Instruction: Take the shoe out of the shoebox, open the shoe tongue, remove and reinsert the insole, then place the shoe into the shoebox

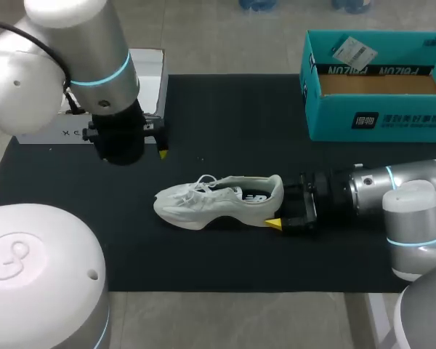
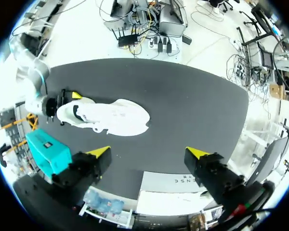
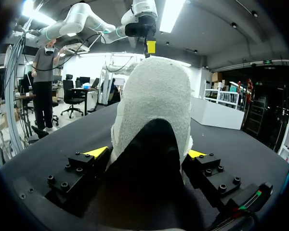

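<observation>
In the upper left of the head view, the left gripper [image 2: 149, 153] hangs over the black surface [image 1: 232, 109]. Its fingers are spread wide with nothing between them, and a white box [image 1: 150, 69] sits just beside it. At centre the white shoe [image 1: 216, 199] rests on the surface, toe toward the left. From the right, the right gripper [image 3: 147, 153] clasps the shoe's heel between its fingers. The teal shoebox [image 1: 378, 123] stands open in the upper right, well apart from the shoe.
</observation>
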You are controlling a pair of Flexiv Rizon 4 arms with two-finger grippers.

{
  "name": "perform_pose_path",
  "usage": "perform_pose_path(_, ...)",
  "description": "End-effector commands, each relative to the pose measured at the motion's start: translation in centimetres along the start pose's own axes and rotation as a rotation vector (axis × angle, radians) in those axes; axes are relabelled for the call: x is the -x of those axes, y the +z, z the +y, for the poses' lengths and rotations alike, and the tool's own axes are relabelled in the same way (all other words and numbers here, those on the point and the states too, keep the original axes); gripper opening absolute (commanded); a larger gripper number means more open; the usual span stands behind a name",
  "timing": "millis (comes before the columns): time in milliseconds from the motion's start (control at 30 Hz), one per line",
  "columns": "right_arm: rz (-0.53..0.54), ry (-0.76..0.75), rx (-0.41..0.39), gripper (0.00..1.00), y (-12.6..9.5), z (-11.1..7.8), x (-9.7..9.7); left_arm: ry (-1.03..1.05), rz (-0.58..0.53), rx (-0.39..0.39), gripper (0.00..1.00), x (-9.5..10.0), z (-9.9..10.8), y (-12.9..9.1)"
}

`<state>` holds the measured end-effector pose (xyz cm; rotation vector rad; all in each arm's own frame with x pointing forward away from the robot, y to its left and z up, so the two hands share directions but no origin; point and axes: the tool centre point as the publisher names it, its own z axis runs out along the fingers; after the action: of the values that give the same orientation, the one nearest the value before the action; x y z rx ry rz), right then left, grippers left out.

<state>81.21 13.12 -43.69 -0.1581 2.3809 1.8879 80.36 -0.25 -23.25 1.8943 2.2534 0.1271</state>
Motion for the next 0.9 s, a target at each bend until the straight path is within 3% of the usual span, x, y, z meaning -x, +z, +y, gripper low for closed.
perform_pose_path(33, -0.001, -0.001, -0.002, 0.0, 0.52, -0.68, -0.34, -1.047, -0.048, -0.223, 1.0, -0.25, 2.93, 0.54)
perform_pose_path(67, -0.001, -0.001, -0.002, 0.0, 0.52, -0.68, -0.34, -1.097, -0.032, -0.196, 1.0, -0.55, 3.13, 0.59)
perform_pose_path(100, -0.001, -0.001, -0.002, 0.0, 0.52, -0.68, -0.34, -1.107, -0.021, -0.247, 1.0, -0.61, 3.25, 0.75)
perform_pose_path(133, -0.001, -0.001, -0.002, 0.0, 0.52, -0.68, -0.34, -1.105, 0.0, -0.238, 1.0, -0.21, 3.32, 0.94)
perform_pose_path(900, -0.001, -0.001, -0.002, 0.0, 0.52, -0.68, -0.34, -1.105, 0.0, -0.238, 1.0, -0.21, 3.32, 0.94)
